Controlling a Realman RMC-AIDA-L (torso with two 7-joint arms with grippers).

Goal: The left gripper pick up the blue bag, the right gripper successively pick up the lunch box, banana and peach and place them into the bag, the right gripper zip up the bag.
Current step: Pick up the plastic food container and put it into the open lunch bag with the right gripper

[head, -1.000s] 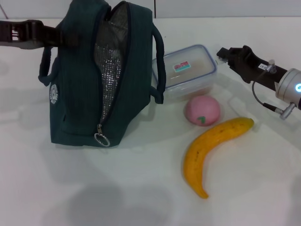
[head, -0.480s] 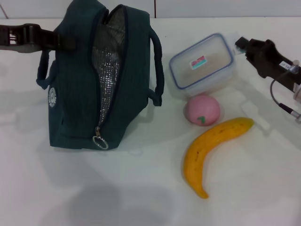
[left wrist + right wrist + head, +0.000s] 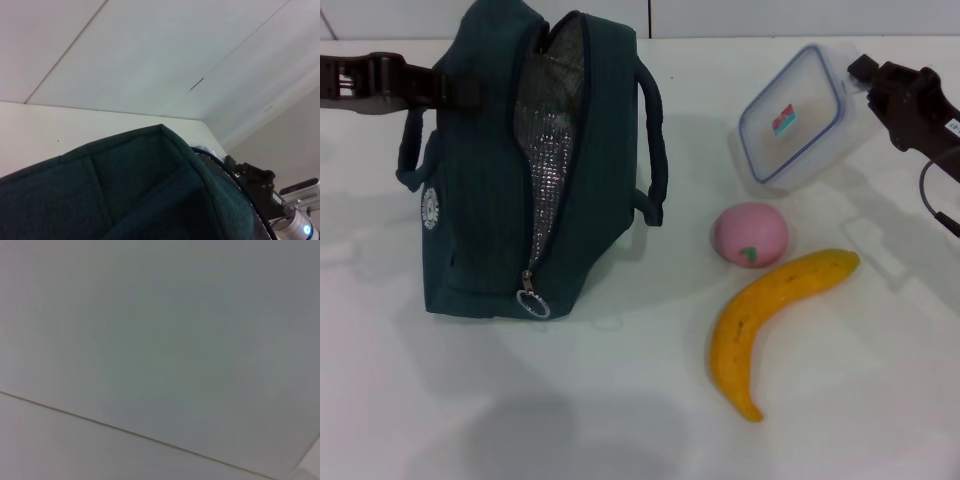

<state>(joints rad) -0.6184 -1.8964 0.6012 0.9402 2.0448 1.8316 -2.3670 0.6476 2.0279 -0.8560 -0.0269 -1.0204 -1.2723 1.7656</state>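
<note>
Holding the lunch box [image 3: 794, 118] at its right end: the right gripper [image 3: 868, 82], dark and reaching in from the right edge of the head view, clamped on the box's rim. Tilted steeply, that box, lid and red-and-teal sticker turned toward the camera, lifted off the white table [image 3: 620, 400] with its shadow falling below and to the right. Well apart from the blue bag [image 3: 530, 170], which stands upright on the left half of the table, zip open down the front, silver lining showing in the gap, ring pull hanging at the bottom end of the zip. Gripping the bag's far-left side near a loop handle: the left gripper [image 3: 438, 88], stretched in from the left edge, closed on the fabric there.

Lying on the table below the raised box: the peach [image 3: 750, 235], pink and round, green mark facing forward, just beside the upper tip of the banana [image 3: 765, 320], which curves down and leftward toward the near edge. Between box and bag opening, only bare tabletop and the bag's right loop handle. From the left wrist view, teal fabric [image 3: 100, 195] filling the lower part, with the right gripper's dark body [image 3: 257, 182] visible beyond it. Right wrist view: plain pale surface only.
</note>
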